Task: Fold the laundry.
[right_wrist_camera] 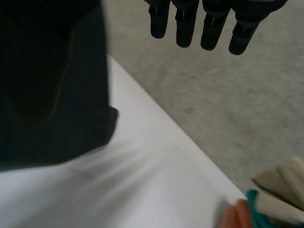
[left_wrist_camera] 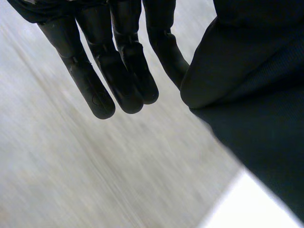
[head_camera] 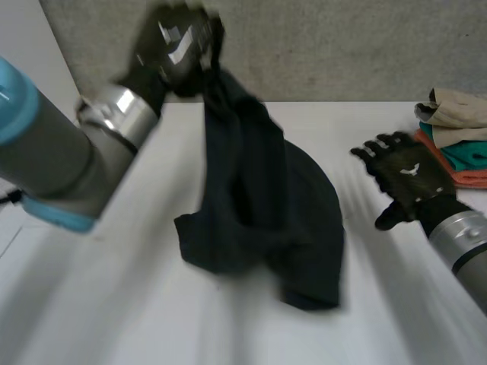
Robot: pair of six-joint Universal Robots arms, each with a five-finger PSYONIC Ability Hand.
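**A:** Where is the laundry?

**B:** The dark garment [head_camera: 259, 220] has its lower end heaped on the white counter [head_camera: 114, 304], about the middle. From there it stretches up in a twisted hang toward the far left.

**A:** And your right hand?

**B:** My right hand [head_camera: 407, 179] hovers over the counter to the right of the garment, apart from it. Its fingers [right_wrist_camera: 185, 28] are straight and slightly spread, holding nothing.

**A:** Anything beyond it?

**B:** At the far right edge, just past that hand, sits a pile of folded clothes [head_camera: 456, 137]: beige on top, teal under it, orange at the bottom.

**A:** What holds the garment up?

**B:** My left hand [head_camera: 171, 49], high above the counter's far left side. Most of its fingers [left_wrist_camera: 123, 71] are straight, close together and free of the cloth. The top of the garment is bunched against the last one, and I pinch it there.
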